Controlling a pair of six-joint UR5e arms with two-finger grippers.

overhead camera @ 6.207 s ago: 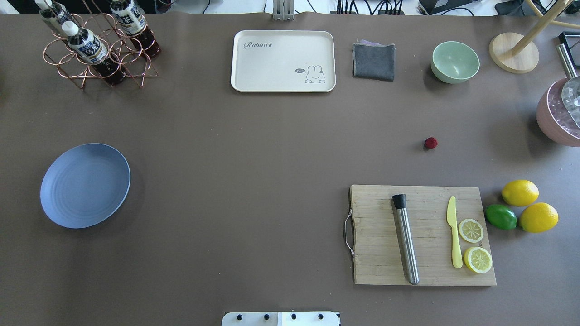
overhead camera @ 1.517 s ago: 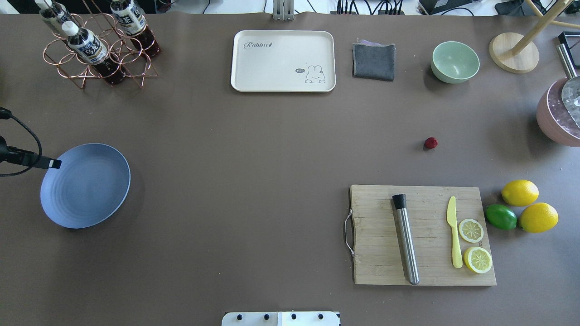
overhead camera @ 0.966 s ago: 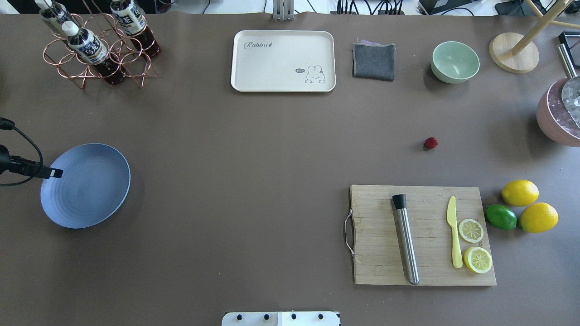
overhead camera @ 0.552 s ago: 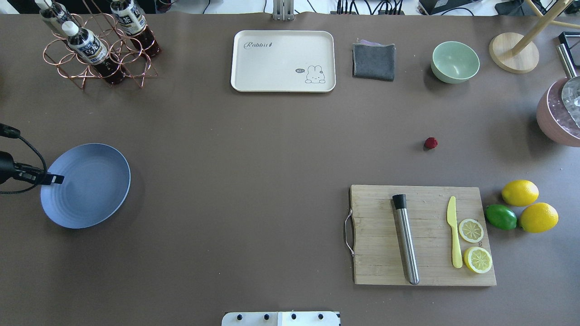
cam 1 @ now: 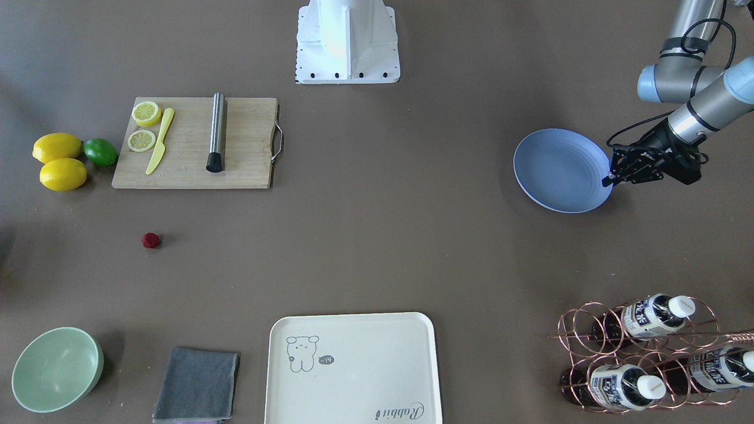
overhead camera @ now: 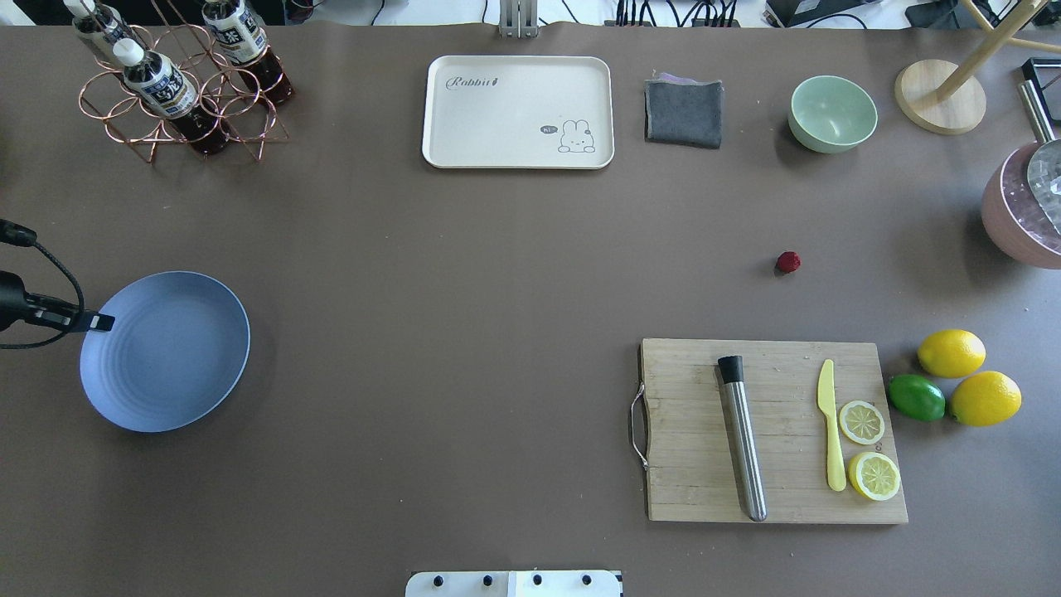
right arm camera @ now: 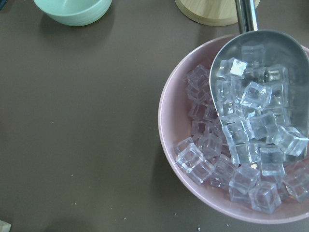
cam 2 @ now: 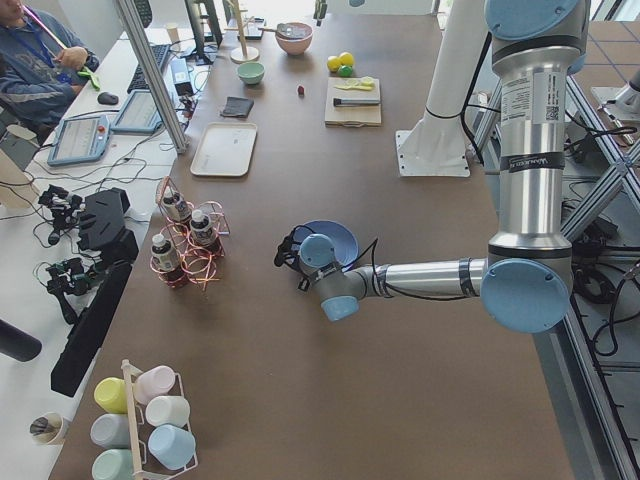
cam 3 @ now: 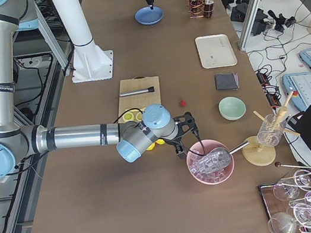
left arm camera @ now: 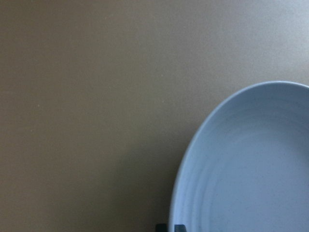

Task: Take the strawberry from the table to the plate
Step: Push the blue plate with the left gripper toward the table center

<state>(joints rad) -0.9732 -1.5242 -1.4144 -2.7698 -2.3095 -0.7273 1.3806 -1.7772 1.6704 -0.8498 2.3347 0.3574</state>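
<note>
The strawberry (overhead camera: 788, 262), small and dark red, lies on the bare table (overhead camera: 497, 274) beyond the cutting board; it also shows as the strawberry (cam 1: 151, 239) in the front view. Far to the left sits the light-blue plate (overhead camera: 166, 351). My left gripper (overhead camera: 104, 322) is at the plate's left rim, its fingers closed on the edge; the left wrist view shows the plate (left arm camera: 251, 169) and a dark fingertip (left arm camera: 168, 227) at its rim. My right gripper (cam 3: 189, 145) hovers over a pink bowl, wide open.
A wooden cutting board (overhead camera: 688, 489) holds a steel muddler, a yellow knife and lemon slices. Two lemons and a lime (overhead camera: 916, 397) lie right of it. A pink bowl of ice (right arm camera: 227, 193), mint bowl (overhead camera: 832, 113), grey cloth, cream tray (overhead camera: 497, 112) and bottle rack (overhead camera: 178, 91) line the far side.
The left gripper came in from the left edge to the plate's rim. In the last half second the plate has shifted slightly right and toward the robot.
</note>
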